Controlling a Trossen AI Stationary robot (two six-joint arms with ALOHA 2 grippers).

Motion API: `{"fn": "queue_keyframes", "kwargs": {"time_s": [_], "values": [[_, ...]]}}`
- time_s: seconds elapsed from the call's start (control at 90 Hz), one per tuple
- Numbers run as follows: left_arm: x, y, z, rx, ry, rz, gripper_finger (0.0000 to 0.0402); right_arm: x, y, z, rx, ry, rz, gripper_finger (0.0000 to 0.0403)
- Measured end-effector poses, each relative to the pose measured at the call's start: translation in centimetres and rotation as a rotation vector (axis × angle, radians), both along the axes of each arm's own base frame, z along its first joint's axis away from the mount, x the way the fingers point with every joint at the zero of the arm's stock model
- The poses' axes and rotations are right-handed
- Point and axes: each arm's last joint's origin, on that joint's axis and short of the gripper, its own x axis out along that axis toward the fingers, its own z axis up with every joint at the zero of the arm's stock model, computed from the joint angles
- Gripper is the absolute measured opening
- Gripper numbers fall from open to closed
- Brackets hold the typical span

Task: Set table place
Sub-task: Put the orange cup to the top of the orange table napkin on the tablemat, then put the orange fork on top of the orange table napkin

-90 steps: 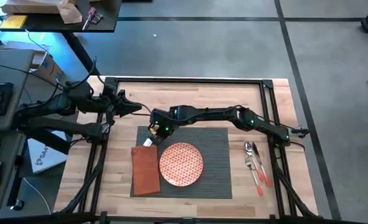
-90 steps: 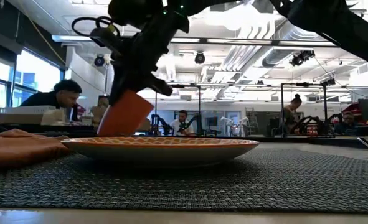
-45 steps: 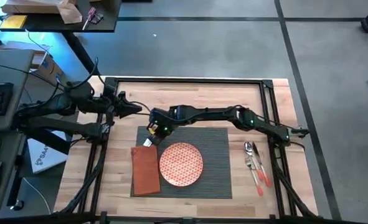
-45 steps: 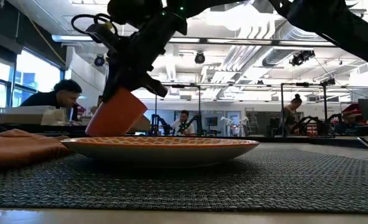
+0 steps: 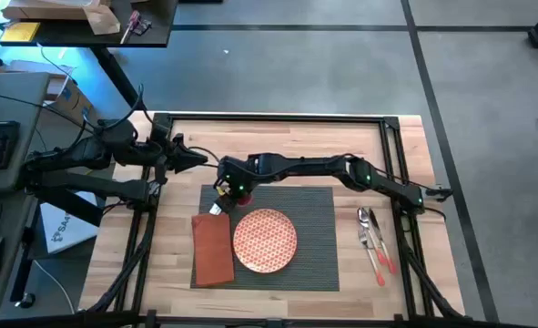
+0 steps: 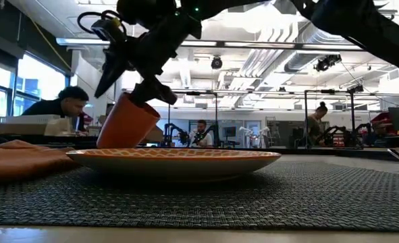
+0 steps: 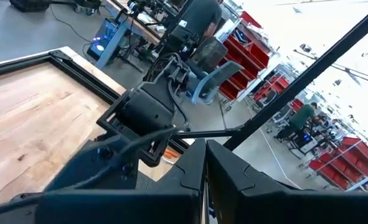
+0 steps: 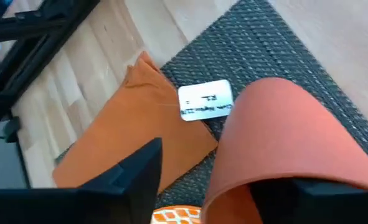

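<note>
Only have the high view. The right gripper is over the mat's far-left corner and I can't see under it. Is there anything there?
Observer: Yes. The low view shows an orange cup on the placemat under the right gripper, behind the plate.
Operator: Upright?
Observer: No. In the low view it stands tilted.
Operator: Jaws on it?
Observer: They're open. In the right wrist view one finger is apart from the cup wall, with mat and the napkin showing in the gap.
</note>
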Motion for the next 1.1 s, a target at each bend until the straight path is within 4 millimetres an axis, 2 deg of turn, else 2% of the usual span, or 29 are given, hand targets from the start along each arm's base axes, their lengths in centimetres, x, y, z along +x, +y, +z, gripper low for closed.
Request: {"fn": "queue_keyframes", "kwargs": {"time_s": [0.244,0.656,1.1], "values": [[0.0,0.1,0.0,0.002,0.001,0.021,0.0,0.2,-1.3,0.7,0.017,-0.044,0.001,0.024],[0.0,0.1,0.0,0.003,0.001,0.028,0.0,0.3,-1.2,0.9,0.063,-0.072,0.046,0.024],[0.0,0.1,0.0,0.014,0.001,0.027,0.0,0.6,-1.2,1.1,0.028,-0.118,0.073,0.024]]}}
